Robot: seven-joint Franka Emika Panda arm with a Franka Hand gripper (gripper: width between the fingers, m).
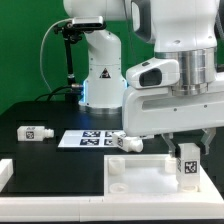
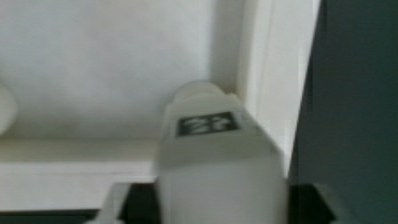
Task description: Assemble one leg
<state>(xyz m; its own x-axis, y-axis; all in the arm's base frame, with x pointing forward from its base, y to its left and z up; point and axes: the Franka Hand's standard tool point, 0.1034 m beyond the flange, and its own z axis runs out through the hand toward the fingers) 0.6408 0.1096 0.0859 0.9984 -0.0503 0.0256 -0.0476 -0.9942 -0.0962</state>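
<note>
White plastic, stubby and tagged, the leg [image 1: 187, 166] is seen upright in the exterior view, clamped in the claw [image 1: 187, 150] above the large white square rimmed panel [image 1: 140, 180]. Another leg [image 1: 33, 132] lies on the dark tabletop [image 1: 40, 110]; the marker board [image 1: 85, 138] is partly hidden.

In the wrist view, the gripped leg [image 2: 214, 150] is blurred near the panel's rim [image 2: 276, 70].

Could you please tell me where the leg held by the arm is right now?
In the exterior view, the leg sits at the lower right, upright in the end effector, over the right end of the white panel.
</note>
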